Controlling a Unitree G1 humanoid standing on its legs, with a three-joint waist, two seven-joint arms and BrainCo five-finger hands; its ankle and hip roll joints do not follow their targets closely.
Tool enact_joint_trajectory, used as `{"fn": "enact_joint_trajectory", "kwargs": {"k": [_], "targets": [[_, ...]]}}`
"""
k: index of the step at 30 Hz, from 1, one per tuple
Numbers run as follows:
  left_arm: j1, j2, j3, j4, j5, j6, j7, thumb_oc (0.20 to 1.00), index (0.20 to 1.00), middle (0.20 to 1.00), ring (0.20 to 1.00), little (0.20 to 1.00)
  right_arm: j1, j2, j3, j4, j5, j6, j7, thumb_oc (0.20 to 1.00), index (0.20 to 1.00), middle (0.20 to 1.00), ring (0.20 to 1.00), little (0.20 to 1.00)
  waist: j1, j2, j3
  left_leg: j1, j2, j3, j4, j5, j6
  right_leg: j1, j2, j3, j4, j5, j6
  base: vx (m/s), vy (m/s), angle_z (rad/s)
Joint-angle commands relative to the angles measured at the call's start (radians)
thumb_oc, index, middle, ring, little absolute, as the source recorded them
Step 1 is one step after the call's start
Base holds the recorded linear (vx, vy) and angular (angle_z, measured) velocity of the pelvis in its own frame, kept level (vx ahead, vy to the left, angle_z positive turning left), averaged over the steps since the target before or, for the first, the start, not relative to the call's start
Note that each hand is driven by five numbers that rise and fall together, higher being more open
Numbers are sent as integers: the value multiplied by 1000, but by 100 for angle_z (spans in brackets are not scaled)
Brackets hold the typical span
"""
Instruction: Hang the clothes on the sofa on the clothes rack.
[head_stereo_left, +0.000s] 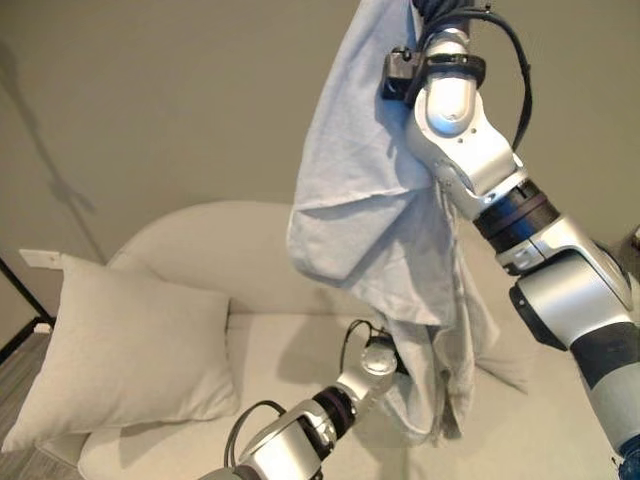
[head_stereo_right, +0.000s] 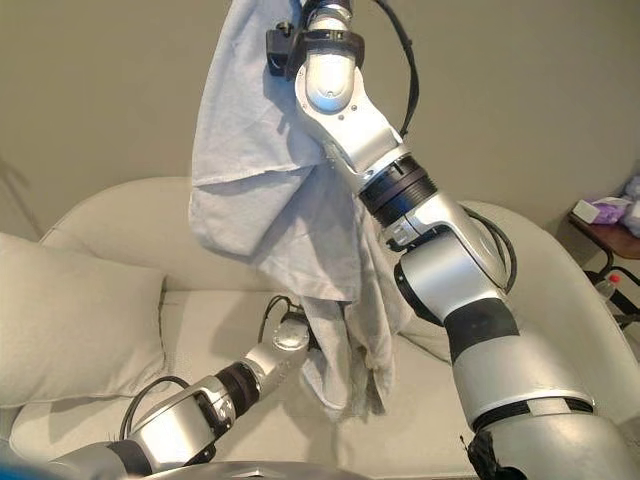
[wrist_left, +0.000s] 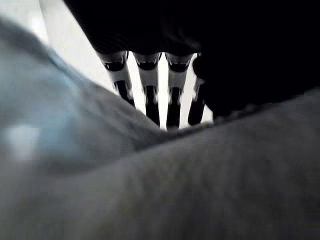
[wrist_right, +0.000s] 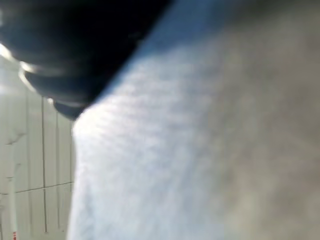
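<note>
A light grey garment (head_stereo_left: 370, 220) hangs in the air above the cream sofa (head_stereo_left: 220, 250), its top edge running up past the top of the eye views beside my raised right wrist. In the right wrist view my right hand (wrist_right: 75, 45) shows as its dark cover against the cloth (wrist_right: 200, 150). My left arm reaches up from the lower left to the garment's low hanging end (head_stereo_right: 345, 370). In the left wrist view my left hand (wrist_left: 150, 95) has straight fingers whose tips dip behind a fold of the cloth (wrist_left: 200, 190).
A large cream pillow (head_stereo_left: 130, 350) leans on the sofa's left end. A second cushion (head_stereo_left: 515, 365) lies behind the garment on the right. A small dark side table (head_stereo_right: 612, 235) with a few items stands off the sofa's right end. The wall is close behind.
</note>
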Motion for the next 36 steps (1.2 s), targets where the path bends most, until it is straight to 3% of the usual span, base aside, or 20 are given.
{"fn": "enact_joint_trajectory", "kwargs": {"k": [1, 7, 8, 9, 10, 11, 15, 20, 22, 23, 26, 29, 30, 34, 35, 36], "targets": [[-67, -31, 72, -15, -48, -84, 1, 200, 200, 200, 200, 200, -177, -4, -60, 182, -2, -13, -18, 200, 200, 200, 200, 200, 57, 4, -13, 15, 28, -34, 4, -75, -10, -93, -50, 25, 10, 85, 111, 0, 0, 0], [30, 95, 142, -188, -71, -109, 44, 200, 200, 200, 200, 200, -102, -125, -79, 98, -60, 10, -38, 200, 200, 200, 200, 200, 99, 15, -11, 15, 27, -49, 4, -73, -4, -81, -62, 9, 10, 80, 112, -1, 12, 2], [79, 143, 180, -304, -68, -124, 55, 200, 200, 200, 200, 200, -40, -199, -99, 13, -95, 17, -46, 200, 200, 200, 200, 200, 116, 20, -9, 16, 25, -54, 4, -74, 0, -75, -68, 4, 10, 78, 113, 1, 27, 16], [83, 145, 178, -307, -68, -122, 56, 200, 200, 200, 200, 200, -35, -199, -101, 9, -96, 19, -47, 200, 200, 200, 200, 200, 117, 19, -11, 17, 25, -54, 4, -74, 0, -75, -68, 3, 10, 77, 113, 8, 61, 22], [137, 188, 222, -404, -41, -128, 78, 200, 200, 200, 200, 200, 38, -269, -127, -96, -142, 21, -49, 200, 200, 200, 200, 200, 132, 22, -11, 20, 22, -55, 4, -74, 7, -69, -73, 2, 10, 76, 116, 8, 34, 24], [140, 190, 220, -407, -40, -127, 79, 200, 200, 200, 200, 200, 43, -270, -129, -100, -143, 23, -50, 200, 200, 200, 200, 200, 133, 21, -12, 21, 22, -55, 4, -74, 7, -68, -73, 1, 10, 76, 115, 11, 55, 20], [268, 273, 353, -610, 82, -122, 155, 200, 200, 200, 200, 200, 291, -430, -243, -358, -276, 42, -28, 200, 200, 200, 200, 200, 167, 17, -11, 35, 0, -50, 4, -69, 24, -55, -100, 1, 10, 79, 127, -25, 75, 9], [341, 341, 485, -776, 249, -96, 232, 200, 200, 200, 200, 200, 506, -447, -367, -562, -355, 28, -2, 200, 200, 200, 200, 200, 193, 15, 10, 40, -20, -32, 14, -68, 38, -54, -124, -2, 10, 87, 132, -52, 89, 4], [344, 343, 483, -779, 250, -94, 232, 200, 200, 200, 200, 200, 513, -445, -372, -567, -357, 31, -2, 200, 200, 200, 200, 200, 193, 12, 8, 39, -21, -32, 15, -68, 38, -54, -125, -2, 10, 87, 132, -85, 65, 9], [344, 368, 522, -832, 356, -75, 275, 200, 200, 200, 200, 200, 597, -428, -429, -657, -401, 22, 9, 200, 200, 200, 200, 200, 197, 9, 27, 23, -31, -24, 30, -68, 42, -73, -135, -5, 10, 104, 132, -181, 88, 15], [331, 406, 551, -883, 463, -61, 310, 200, 200, 200, 200, 200, 658, -403, -460, -707, -436, 16, 14, 200, 200, 200, 200, 200, 202, 2, 68, -6, -38, 7, 60, -69, 42, -115, -146, -28, 10, 134, 132, -237, 61, 13], [332, 450, 598, -929, 551, -58, 353, 200, 200, 200, 200, 200, 726, -365, -477, -763, -464, 8, 22, 200, 200, 200, 200, 200, 209, 0, 93, -27, -52, 22, 82, -64, 53, -126, -156, -104, 10, 106, 128, -232, 100, 3], [336, 465, 609, -942, 572, -57, 360, 200, 200, 200, 200, 200, 741, -355, -475, -769, -467, 8, 29, 200, 200, 200, 200, 200, 216, 1, 101, -44, -55, 29, 91, -55, 56, -108, -153, -138, 25, 85, 109, -288, 80, -7], [390, 516, 677, -1000, 647, -53, 387, 200, 200, 200, 200, 200, 725, -337, -435, -760, -457, -6, 42, 200, 200, 200, 200, 200, 250, 25, 119, -100, -24, 63, 100, 2, 71, -81, -117, -216, 289, -55, 44, -330, 39, -30], [409, 536, 702, -1001, 681, -45, 395, 200, 200, 200, 200, 200, 716, -328, -414, -752, -456, -6, 58, 200, 200, 200, 200, 200, 277, 39, 114, -121, -7, 75, 83, 30, 79, -51, -103, -222, 438, -151, 24, -286, 38, -81], [409, 536, 703, -1002, 682, -44, 395, 200, 200, 200, 200, 200, 715, -328, -413, -751, -456, -6, 58, 200, 200, 200, 200, 200, 279, 35, 113, -125, -10, 80, 82, 34, 78, -61, -105, -216, 445, -152, 22, -240, 29, -76]]}}
